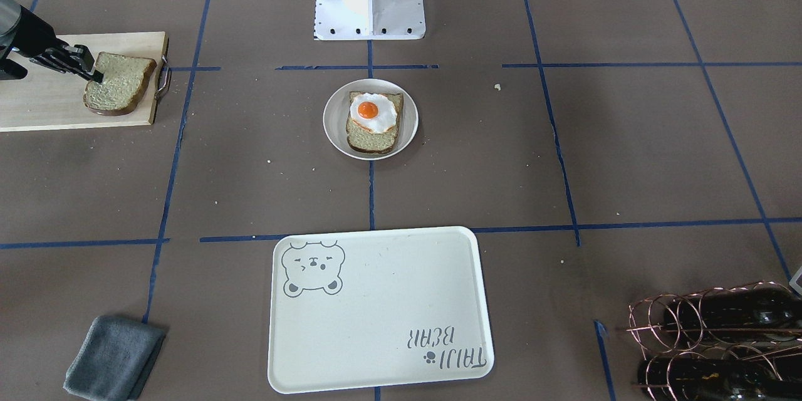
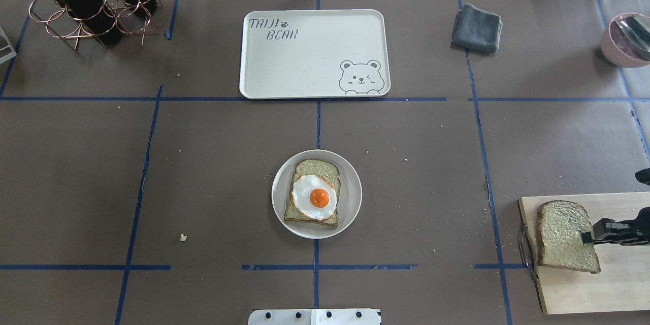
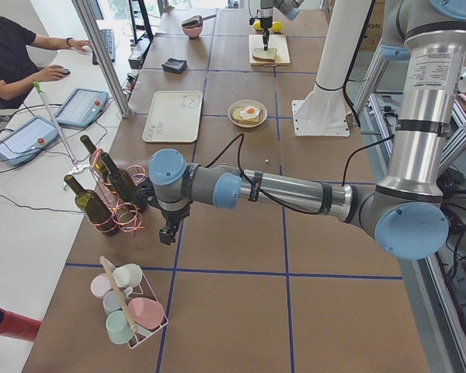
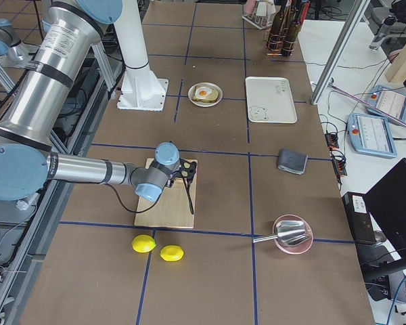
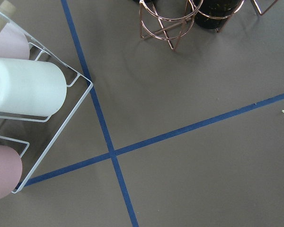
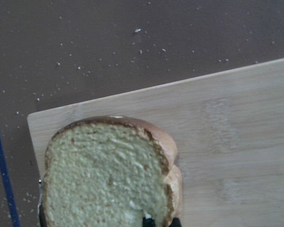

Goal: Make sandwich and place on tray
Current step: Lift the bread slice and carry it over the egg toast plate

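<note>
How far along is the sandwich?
Done: the fried egg sits on the first bread slice on the round white plate. In hand: the right gripper pinches the second bread slice at its edge on the cutting board. Left: top the egg with it, then move it all to the tray, which holds none of it.

Brown table (image 2: 203,162) carries tray (image 2: 315,51), plate (image 2: 351,183), cutting board (image 2: 609,284), cloth (image 2: 476,28) and bottle rack (image 2: 76,7).

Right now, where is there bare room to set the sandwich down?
The tray is wholly bare. Bare table lies between it and the plate. Crowded: the cutting board, with a bread slice and the right gripper.
</note>
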Controlling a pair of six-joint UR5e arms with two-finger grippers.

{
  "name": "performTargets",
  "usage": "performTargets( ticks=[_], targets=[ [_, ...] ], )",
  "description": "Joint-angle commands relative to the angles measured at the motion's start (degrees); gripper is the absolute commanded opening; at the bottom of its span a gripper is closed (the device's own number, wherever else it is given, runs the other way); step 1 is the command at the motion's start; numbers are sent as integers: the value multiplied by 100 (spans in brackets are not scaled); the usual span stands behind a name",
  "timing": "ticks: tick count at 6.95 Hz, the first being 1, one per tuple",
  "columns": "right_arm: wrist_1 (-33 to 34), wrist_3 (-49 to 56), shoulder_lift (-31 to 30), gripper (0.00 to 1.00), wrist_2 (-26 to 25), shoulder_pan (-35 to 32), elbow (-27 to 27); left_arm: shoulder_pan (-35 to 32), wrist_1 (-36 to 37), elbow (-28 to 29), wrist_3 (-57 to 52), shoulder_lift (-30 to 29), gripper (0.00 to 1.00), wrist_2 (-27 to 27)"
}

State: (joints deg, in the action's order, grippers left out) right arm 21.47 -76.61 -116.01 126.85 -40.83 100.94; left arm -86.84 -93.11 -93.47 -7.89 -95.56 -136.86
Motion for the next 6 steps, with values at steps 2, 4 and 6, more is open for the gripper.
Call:
performTargets(
  ticks=[2,4,6],
  targets=[
    [-214,-187,164,0,198,-12,530,0,3,-4,7,-7,100,1],
    [-161,-696,813,0,252,14,708,0,3,13,-2,-7,100,1],
    [-161,-1465,1926,0,506,23,621,0,-6,57,-2,-7,100,-8]
  ],
)
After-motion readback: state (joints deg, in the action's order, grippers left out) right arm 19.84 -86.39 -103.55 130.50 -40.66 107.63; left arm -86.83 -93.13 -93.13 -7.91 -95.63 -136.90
